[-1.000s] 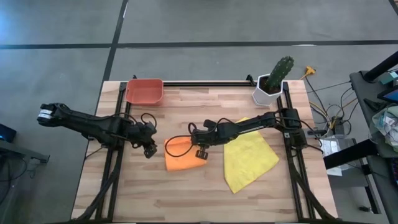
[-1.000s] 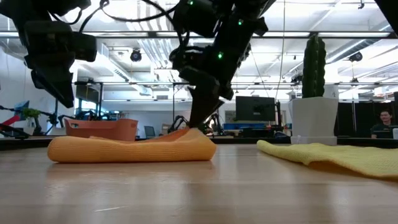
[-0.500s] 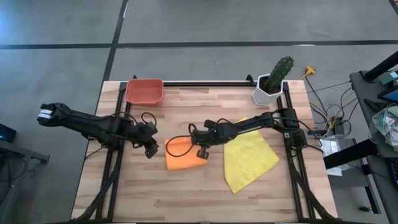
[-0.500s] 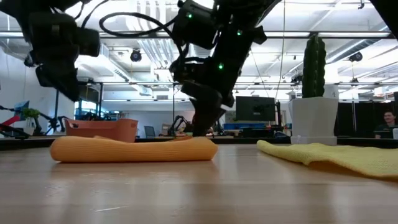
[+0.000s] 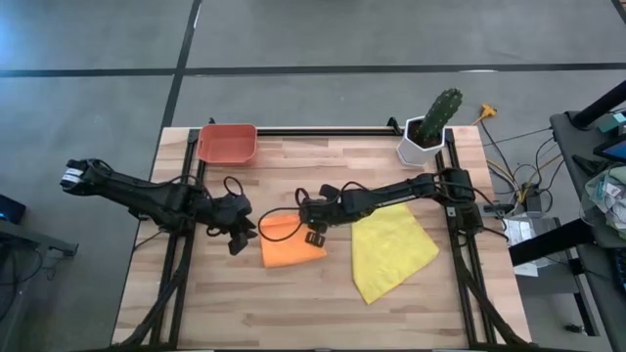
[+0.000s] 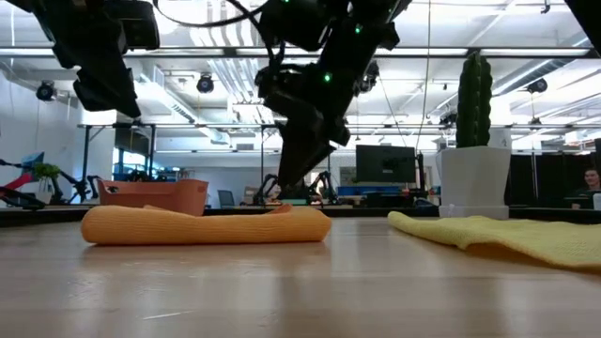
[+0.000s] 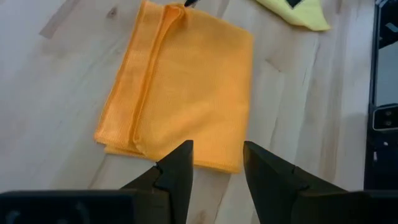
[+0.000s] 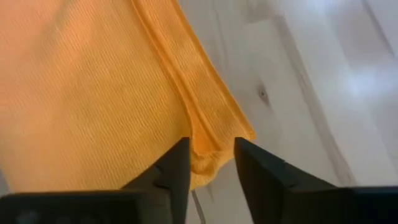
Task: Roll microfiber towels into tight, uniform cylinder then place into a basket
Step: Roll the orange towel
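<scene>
The orange towel (image 5: 291, 242) lies folded and flat on the table's middle, and it also shows in the low view (image 6: 202, 226). My right gripper (image 5: 312, 233) hangs open just over its far right corner (image 8: 211, 146); the fingers stand on either side of that corner's folded edge, and the low view shows them clear of the cloth. My left gripper (image 5: 243, 238) is open above the table just left of the towel (image 7: 180, 81). The yellow towel (image 5: 391, 250) lies spread at the right. The red basket (image 5: 227, 143) stands at the far left.
A white pot with a green cactus (image 5: 427, 131) stands at the far right corner. Black frame rails run along the far edge (image 5: 323, 131) and both sides. Bare wood lies near the front edge (image 5: 293, 313).
My right gripper has let go of the orange towel's corner, which it held raised, and has lifted a little. That corner now lies flat. My left gripper has risen and shifted slightly toward the towel, turning a little.
</scene>
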You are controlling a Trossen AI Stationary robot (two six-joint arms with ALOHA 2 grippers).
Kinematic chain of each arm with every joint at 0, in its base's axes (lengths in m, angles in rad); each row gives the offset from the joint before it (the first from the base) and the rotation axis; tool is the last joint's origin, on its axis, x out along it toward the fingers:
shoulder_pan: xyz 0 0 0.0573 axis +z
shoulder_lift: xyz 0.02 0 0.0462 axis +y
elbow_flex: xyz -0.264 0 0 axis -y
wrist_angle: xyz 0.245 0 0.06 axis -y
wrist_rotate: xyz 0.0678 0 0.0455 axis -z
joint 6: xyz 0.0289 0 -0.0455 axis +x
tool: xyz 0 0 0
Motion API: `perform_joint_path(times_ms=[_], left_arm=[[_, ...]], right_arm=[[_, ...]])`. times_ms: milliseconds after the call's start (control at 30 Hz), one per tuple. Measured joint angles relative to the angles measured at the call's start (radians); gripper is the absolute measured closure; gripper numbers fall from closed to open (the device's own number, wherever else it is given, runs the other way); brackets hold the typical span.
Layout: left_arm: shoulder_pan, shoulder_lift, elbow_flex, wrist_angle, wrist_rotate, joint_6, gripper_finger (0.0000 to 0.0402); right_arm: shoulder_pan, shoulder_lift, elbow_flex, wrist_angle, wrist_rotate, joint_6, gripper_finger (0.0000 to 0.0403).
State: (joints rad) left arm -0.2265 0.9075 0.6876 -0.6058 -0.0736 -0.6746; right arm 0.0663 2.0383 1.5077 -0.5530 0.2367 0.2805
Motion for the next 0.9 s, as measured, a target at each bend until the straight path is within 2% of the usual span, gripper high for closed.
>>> perform_joint_path(times_ms=[167,333,533,767,900], left_arm=[[-0.013,-0.002,0.0,0.0,0.0,-0.002,0.0277],[-0.017,0.006,0.0,0.008,-0.008,-0.026,0.0277],[-0.035,0.007,0.025,0.05,-0.009,-0.011,0.0277],[-0.099,0.033,0.076,0.078,-0.011,0.133,0.0277],[-0.146,0.078,0.078,0.122,-0.01,0.14,0.0277]], right_arm=[[0.0,-0.038,0.011,-0.029,-0.001,-0.003,0.0239],[0.0,-0.099,0.01,-0.061,-0.004,-0.047,0.0219],[-0.001,-0.201,0.01,-0.117,-0.007,-0.124,0.0224],[0.01,-0.311,0.001,-0.18,-0.012,-0.185,0.024],[0.012,-0.354,-0.025,-0.214,-0.079,-0.174,0.0241]])
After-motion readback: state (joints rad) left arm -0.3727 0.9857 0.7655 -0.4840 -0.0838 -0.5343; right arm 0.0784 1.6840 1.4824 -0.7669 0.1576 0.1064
